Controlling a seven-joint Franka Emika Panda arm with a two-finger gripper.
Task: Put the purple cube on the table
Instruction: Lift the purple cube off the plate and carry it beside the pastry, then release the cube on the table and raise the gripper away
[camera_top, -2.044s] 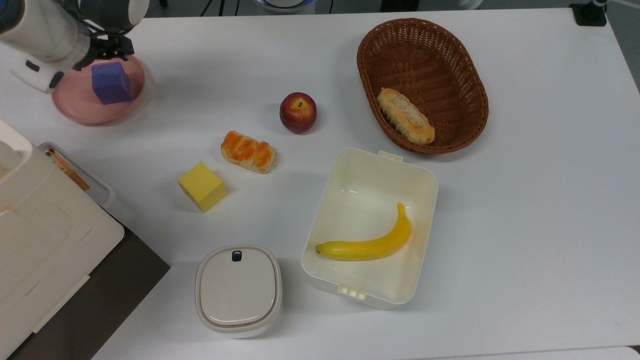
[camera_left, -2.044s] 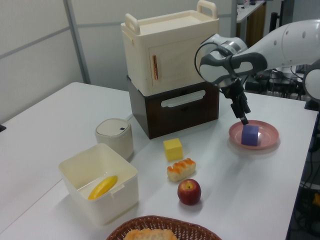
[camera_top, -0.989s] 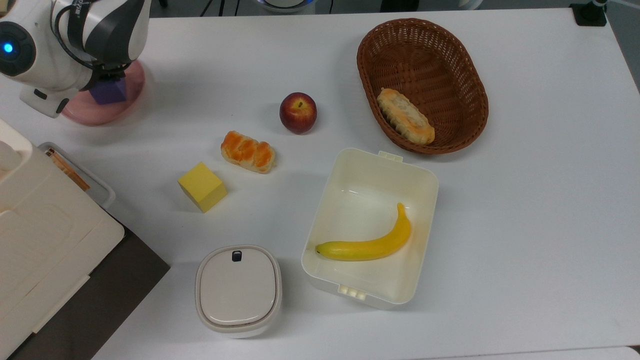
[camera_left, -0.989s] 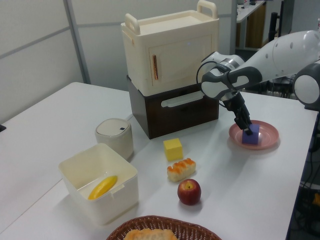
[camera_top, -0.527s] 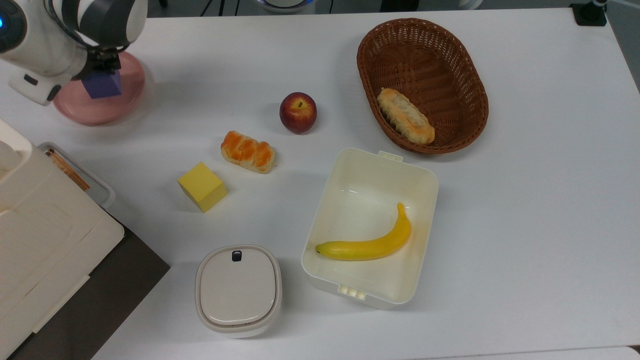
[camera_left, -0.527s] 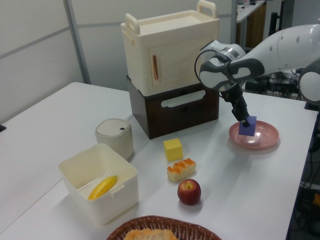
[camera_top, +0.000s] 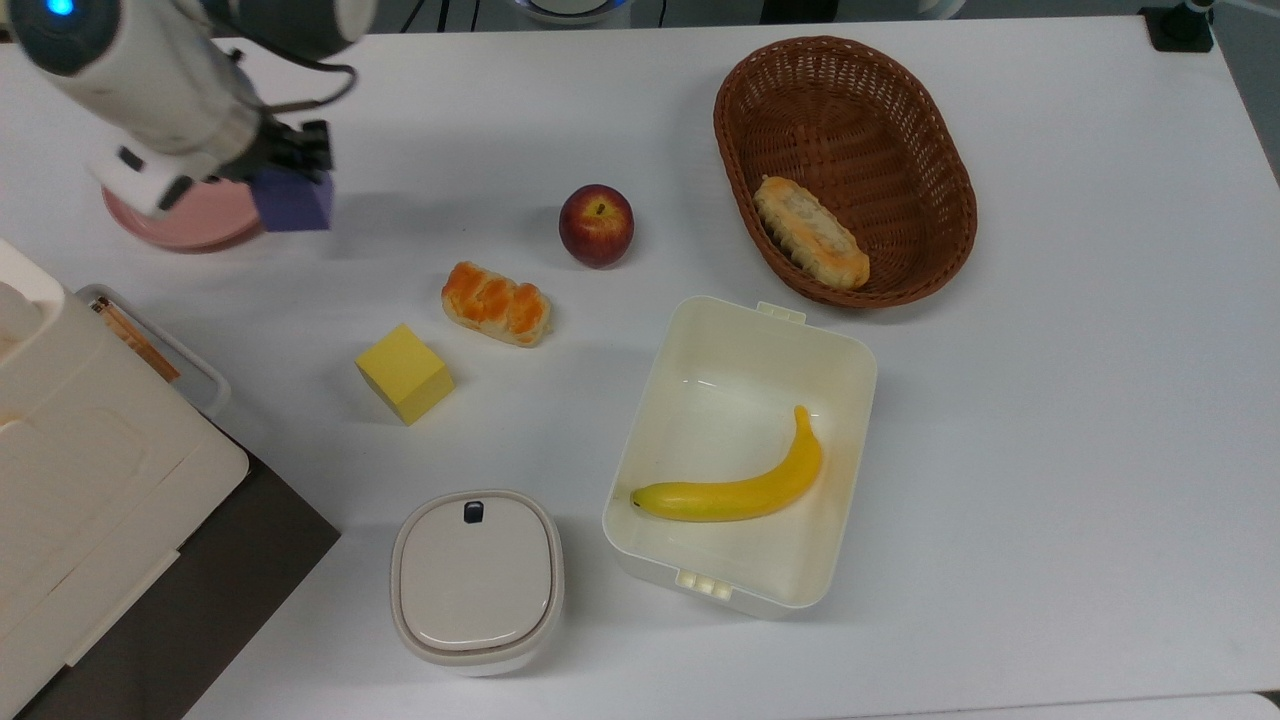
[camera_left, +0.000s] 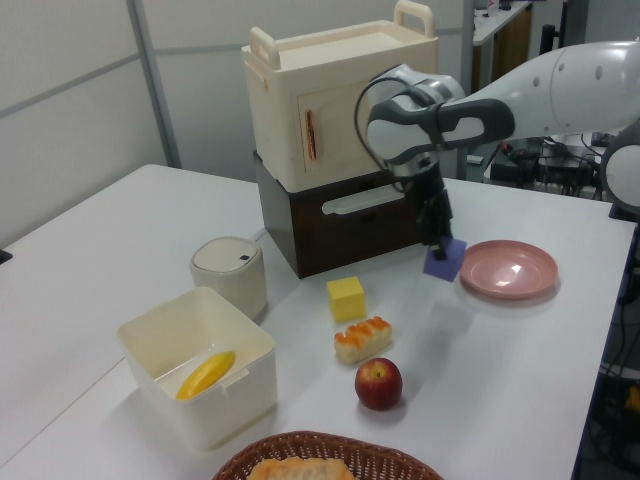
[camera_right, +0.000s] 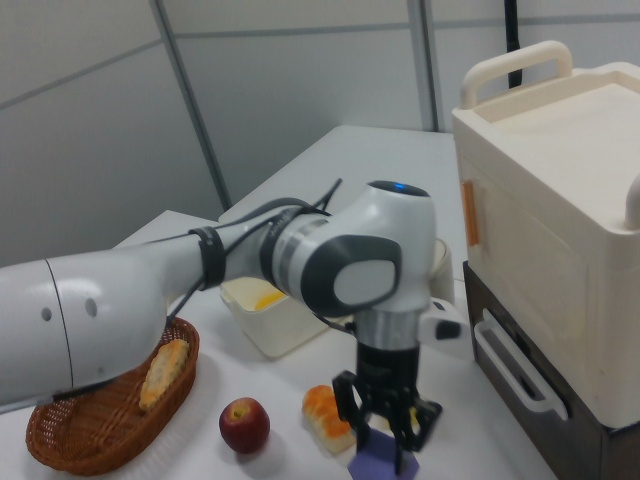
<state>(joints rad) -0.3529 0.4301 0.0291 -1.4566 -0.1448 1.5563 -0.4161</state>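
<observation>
The gripper (camera_left: 441, 243) holds the purple cube (camera_left: 443, 261) above the white table (camera_top: 1050, 400).

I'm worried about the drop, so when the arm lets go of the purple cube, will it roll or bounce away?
Probably not: the purple cube has flat faces and looks like light matte foam. It hangs tilted in the end effector, so it may tip onto one face.
</observation>
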